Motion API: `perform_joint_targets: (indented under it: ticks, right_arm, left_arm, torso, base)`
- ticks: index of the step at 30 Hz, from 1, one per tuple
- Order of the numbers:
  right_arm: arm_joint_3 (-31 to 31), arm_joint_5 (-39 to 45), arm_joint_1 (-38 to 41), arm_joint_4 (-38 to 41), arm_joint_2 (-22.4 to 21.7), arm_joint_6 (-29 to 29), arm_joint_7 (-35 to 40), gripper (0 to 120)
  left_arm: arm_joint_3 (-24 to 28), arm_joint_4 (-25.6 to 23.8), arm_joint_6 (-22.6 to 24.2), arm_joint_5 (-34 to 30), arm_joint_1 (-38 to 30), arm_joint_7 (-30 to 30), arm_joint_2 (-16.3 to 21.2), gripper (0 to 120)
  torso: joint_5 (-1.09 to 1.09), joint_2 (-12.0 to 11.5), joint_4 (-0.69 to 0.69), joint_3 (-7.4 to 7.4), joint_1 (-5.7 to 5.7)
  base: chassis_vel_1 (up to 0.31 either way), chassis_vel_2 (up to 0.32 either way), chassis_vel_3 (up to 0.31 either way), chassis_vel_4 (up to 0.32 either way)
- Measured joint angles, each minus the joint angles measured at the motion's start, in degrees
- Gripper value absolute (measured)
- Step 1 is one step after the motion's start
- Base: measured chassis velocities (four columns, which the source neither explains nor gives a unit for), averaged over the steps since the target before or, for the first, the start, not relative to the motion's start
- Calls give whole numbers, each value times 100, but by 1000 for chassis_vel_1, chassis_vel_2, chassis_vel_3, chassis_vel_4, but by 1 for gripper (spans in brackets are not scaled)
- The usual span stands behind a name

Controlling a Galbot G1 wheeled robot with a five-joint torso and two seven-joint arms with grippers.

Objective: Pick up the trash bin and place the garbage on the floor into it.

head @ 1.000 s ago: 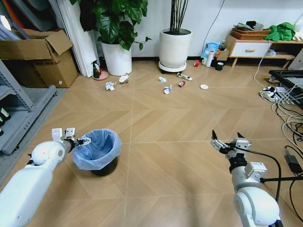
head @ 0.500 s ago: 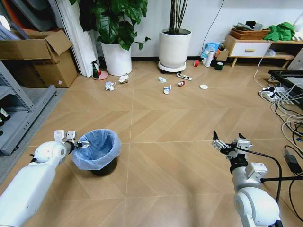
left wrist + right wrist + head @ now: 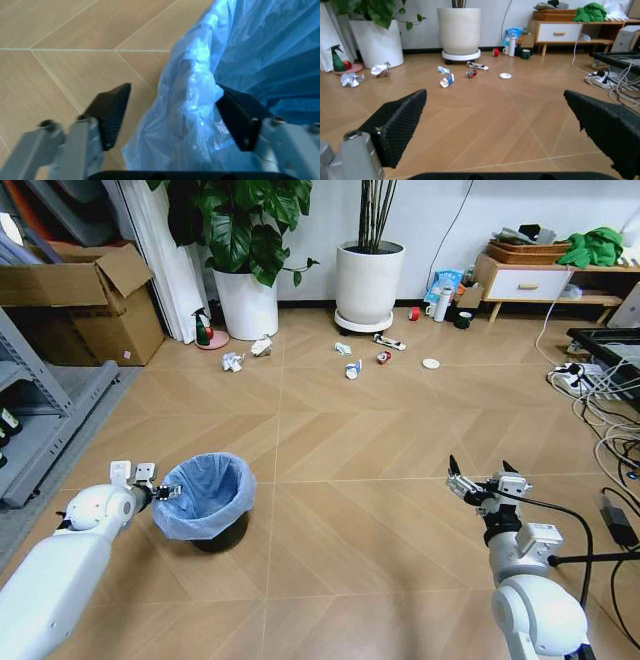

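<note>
The trash bin (image 3: pixel 205 500), black with a crinkled light-blue bag over its rim, stands on the floor (image 3: pixel 360 510) at the near left. My left gripper (image 3: pixel 168 492) is at its left rim. In the left wrist view the left gripper (image 3: pixel 172 112) is open, with one finger (image 3: pixel 112 112) outside the bag-covered rim (image 3: pixel 190 112) and the other inside. The garbage lies far ahead: paper wads (image 3: pixel 233 361), wrappers (image 3: pixel 353 369), a red-white piece (image 3: pixel 384 357), a tube (image 3: pixel 390 341) and a white lid (image 3: pixel 431 363). My right gripper (image 3: pixel 480 478) hangs open and empty at the near right, its wrist view facing the same litter (image 3: pixel 447 80).
Two big white plant pots (image 3: pixel 369 283) stand behind the litter, with a spray bottle (image 3: pixel 204 328) to their left. A cardboard box (image 3: pixel 85 300) and a metal rack (image 3: pixel 40 420) line the left side. Cables and a power strip (image 3: pixel 590 380) lie at the right, and a low cabinet (image 3: pixel 530 280) is at the back.
My left gripper has sunk a little and drawn back along the bin's left rim. The bin and the right arm have stayed put.
</note>
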Motion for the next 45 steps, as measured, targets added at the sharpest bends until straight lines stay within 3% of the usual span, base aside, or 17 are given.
perform_joint_targets:
  ticks: [7,16,21,29,31,34,35,38,39,42,43,45]
  right_arm:
    - [4,9,46,-21,-5,4,1,100]
    - [3,10,52,-28,-4,6,9,100]
    - [-3,21,58,-18,-8,2,19,100]
    - [10,204,106,80,-54,-126,84,100]
    - [10,210,110,85,-58,-129,83,100]
    - [49,219,85,177,-66,-139,84,100]
    - [49,219,85,177,-66,-139,84,100]
    - [185,189,-53,364,-10,-170,126,100]
    - [185,189,-53,364,-10,-170,126,100]
    - [223,185,-121,518,-19,-251,150,100]
    - [223,185,-121,518,-19,-251,150,100]
    - [224,190,-147,588,-47,-264,155,100]
  left_arm:
    - [60,-25,-17,16,18,0,20,30]
    - [65,-83,-119,-52,72,1,-3,0]
    - [-25,-274,-223,-279,221,-176,-23,0]
    - [-910,-1433,-813,-785,997,-997,-225,0]
    - [-963,-1511,-850,-817,1036,-1069,-244,0]
    - [-1325,-2366,-1375,-947,1290,-1652,-486,0]
    - [-1325,-2366,-1375,-947,1290,-1652,-486,0]
    - [-1392,-3083,-1860,-631,1471,-1791,-763,0]
    - [-1392,-3083,-1860,-631,1471,-1791,-763,0]
    - [-1664,-3913,-2058,74,2198,-1779,-1059,0]
    - [-1664,-3913,-2058,74,2198,-1779,-1059,0]
    - [-1908,-4442,-2053,615,2880,-1679,-1277,0]
  torso:
    - [0,0,0,0,0]
    - [2,0,0,0,0]
    - [0,0,-1,0,0]
    - [0,0,1,0,0]
    - [-1,0,0,0,0]
    - [1,0,2,0,0]
    - [1,0,2,0,0]
    - [1,0,-3,0,1]
    - [1,0,-3,0,1]
    - [2,0,-3,0,0]
    - [2,0,-3,0,0]
    - [2,0,0,-1,0]
  base:
    - [0,0,0,0]
    - [0,0,0,0]
    - [0,0,0,0]
    - [0,0,0,0]
    - [0,0,0,0]
    - [0,0,0,0]
    - [0,0,0,0]
    - [0,0,0,0]
    - [0,0,0,0]
    - [0,0,0,0]
    - [0,0,0,0]
    - [0,0,0,0]
